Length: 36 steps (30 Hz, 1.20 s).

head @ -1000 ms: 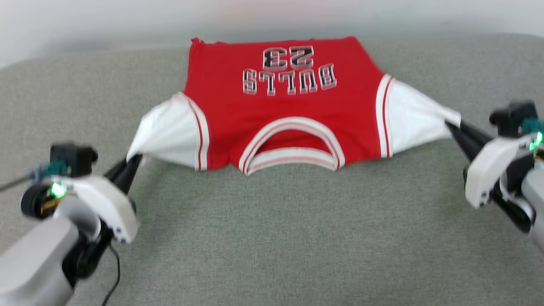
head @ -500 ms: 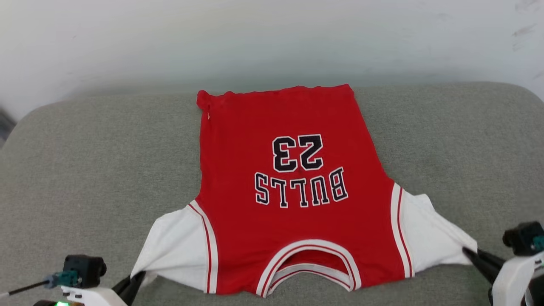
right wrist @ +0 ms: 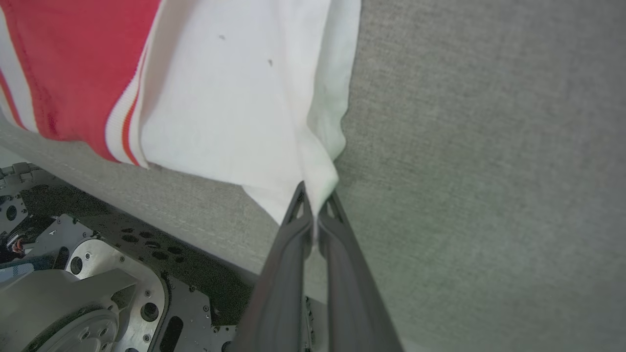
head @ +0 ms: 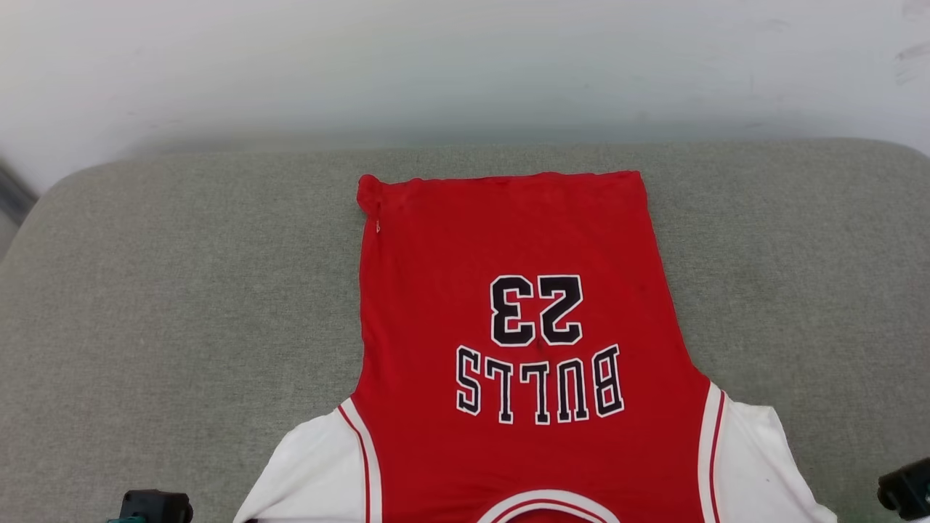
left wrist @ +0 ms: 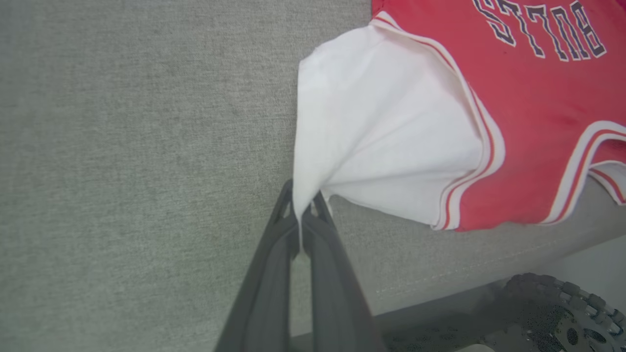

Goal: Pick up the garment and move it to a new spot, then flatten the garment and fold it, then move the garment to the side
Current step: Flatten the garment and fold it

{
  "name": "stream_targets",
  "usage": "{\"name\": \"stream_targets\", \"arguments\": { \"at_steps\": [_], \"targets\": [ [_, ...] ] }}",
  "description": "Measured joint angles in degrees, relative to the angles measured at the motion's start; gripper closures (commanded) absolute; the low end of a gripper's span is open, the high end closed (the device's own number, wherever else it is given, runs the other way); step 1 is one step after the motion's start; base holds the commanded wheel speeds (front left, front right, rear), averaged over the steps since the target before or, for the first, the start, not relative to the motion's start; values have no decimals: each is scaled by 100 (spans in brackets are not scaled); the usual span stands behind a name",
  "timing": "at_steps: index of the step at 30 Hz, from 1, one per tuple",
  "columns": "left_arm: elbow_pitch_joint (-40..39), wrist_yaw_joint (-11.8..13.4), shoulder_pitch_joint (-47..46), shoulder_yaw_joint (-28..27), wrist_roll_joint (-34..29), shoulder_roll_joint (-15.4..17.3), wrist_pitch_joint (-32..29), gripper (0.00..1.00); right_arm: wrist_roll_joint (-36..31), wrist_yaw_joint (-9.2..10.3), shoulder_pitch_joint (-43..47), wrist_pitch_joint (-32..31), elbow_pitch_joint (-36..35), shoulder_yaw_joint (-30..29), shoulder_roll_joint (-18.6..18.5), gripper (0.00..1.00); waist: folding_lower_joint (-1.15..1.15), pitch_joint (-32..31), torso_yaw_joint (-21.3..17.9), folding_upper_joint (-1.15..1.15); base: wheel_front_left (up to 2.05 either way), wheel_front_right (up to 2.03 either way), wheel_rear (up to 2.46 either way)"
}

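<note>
While the grey woven-fabric cushion [head: 167,305] takes most of the head view, its far edge butts a plain white wall [head: 436,65], with rounded corners far left and far right.

Red basketball shirt [head: 508,247] with white short sleeves lies print-up on the cushion, slightly right of centre. "BULLS 23" reads upside down from the head, so the hem is far and the collar near. The hem runs nearly straight and its left corner is bunched into a small curl. A strip of bare cushion separates hem from far edge. There is wide bare cushion left of the shirt and a narrower but open stretch right of it.

In the wrist views the collar end and sleeve bottoms sit at the cushion's near seam, slightly lifted off the fabric.

Perforated metal base plate [right wrist: 98,264] shows below that near edge in the right wrist view, and a black toothed wheel [left wrist: 552,303] shows below it in the left wrist view.

Left gripper [left wrist: 303,205]: jaws pinched tight on the tip of the left sleeve [left wrist: 381,142], which is drawn to a point.

Right gripper [right wrist: 316,205]: jaws likewise closed on the tip of the right sleeve [right wrist: 234,107]. Bare cushion lies outboard of both grippers.
</note>
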<state>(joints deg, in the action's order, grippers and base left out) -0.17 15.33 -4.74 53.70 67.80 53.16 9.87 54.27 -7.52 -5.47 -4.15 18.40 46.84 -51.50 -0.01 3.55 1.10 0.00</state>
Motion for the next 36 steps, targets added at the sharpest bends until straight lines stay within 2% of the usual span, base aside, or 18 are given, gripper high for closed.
{"name": "stream_targets", "arguments": {
  "at_steps": [1,2,3,8,13,15,18,23,28,33,36],
  "targets": [
    [-8,23,-4,-5,-15,-15,16,100,-59,0,3,-71,-62,-104,1,98,0,20,1,0,0,0,0],
    [-15,38,-18,-9,-57,-26,41,100,-110,0,1,-144,-124,-220,5,33,0,45,1,0,0,0,0],
    [-22,87,-46,-15,-131,-38,75,100,-178,1,-7,-221,-193,-331,11,0,0,74,1,0,0,0,0],
    [-134,210,-317,-48,-392,-164,146,100,-610,1,-247,-474,-654,-950,-9,0,1,273,33,0,0,0,0],
    [-289,345,-579,-90,-659,-263,218,100,-840,1,-987,-767,-1245,-1902,-210,0,1,575,125,0,0,0,0],
    [-355,390,-691,-104,-749,-287,236,100,-916,2,-1402,-1004,-1360,-2308,-221,0,1,730,176,0,0,0,0],
    [-424,443,-915,-108,-953,-337,242,100,-926,1,-2132,-1611,-1590,-2598,-135,0,2,998,270,0,0,0,0],
    [-547,453,-1291,-115,-1225,-522,250,100,-949,1,-3616,-2886,-1534,-2562,20,0,2,1515,480,0,0,0,0],
    [-667,494,-1568,-187,-1469,-681,337,100,-1060,2,-5082,-4365,-991,-2296,354,0,2,2043,734,0,0,0,0],
    [-781,536,-1763,-245,-1677,-847,398,100,-1281,2,-6084,-5750,-299,-2112,804,0,3,2517,1011,0,0,0,0],
    [-842,535,-1840,-265,-1781,-953,433,100,-1521,2,-6499,-6267,5,-2100,983,0,3,2781,1166,0,0,0,0]
  ]
}}
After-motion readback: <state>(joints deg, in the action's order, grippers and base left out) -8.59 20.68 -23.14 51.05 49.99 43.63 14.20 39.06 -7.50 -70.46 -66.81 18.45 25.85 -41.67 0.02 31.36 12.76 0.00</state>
